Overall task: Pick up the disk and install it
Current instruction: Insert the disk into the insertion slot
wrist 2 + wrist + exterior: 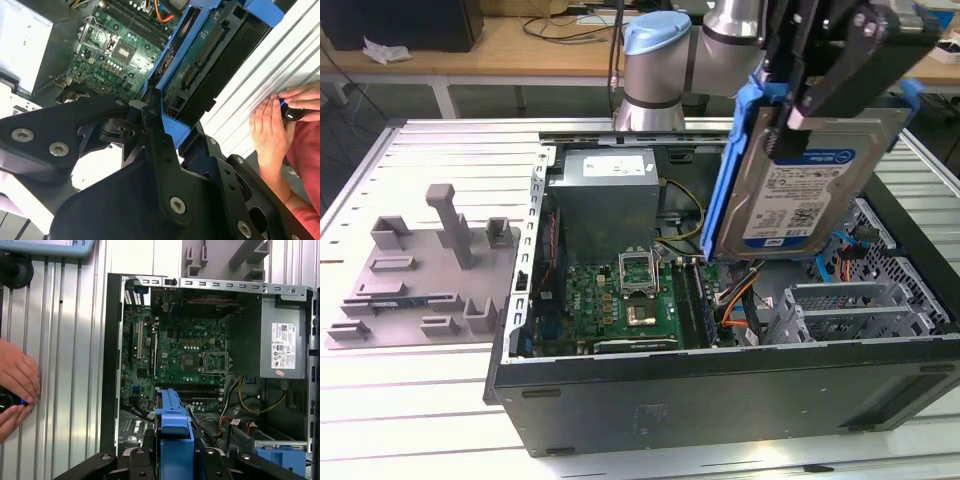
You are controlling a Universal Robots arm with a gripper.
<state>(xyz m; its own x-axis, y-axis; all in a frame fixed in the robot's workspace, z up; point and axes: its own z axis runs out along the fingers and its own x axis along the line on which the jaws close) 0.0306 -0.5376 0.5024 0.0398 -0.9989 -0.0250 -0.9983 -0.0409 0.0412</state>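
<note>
My gripper (798,105) is shut on the disk (800,190) and holds it in the air, upright on edge. The disk is a silver drive with a blue-and-white label, framed by a blue bracket (732,170). It hangs over the right half of the open computer case (720,390), above the orange cables and the metal drive cage (860,305). In the second wrist view the black fingers (152,135) clamp the end of the disk (200,60). The first wrist view looks down on the disk's blue bracket (175,432) between the gripper's black links.
A grey fixture tray (420,280) with upright posts lies at the exterior view's left of the case. Inside the case are the motherboard (630,300) and power supply (605,195). A person's hands (17,380) rest on the ribbed table beside the case.
</note>
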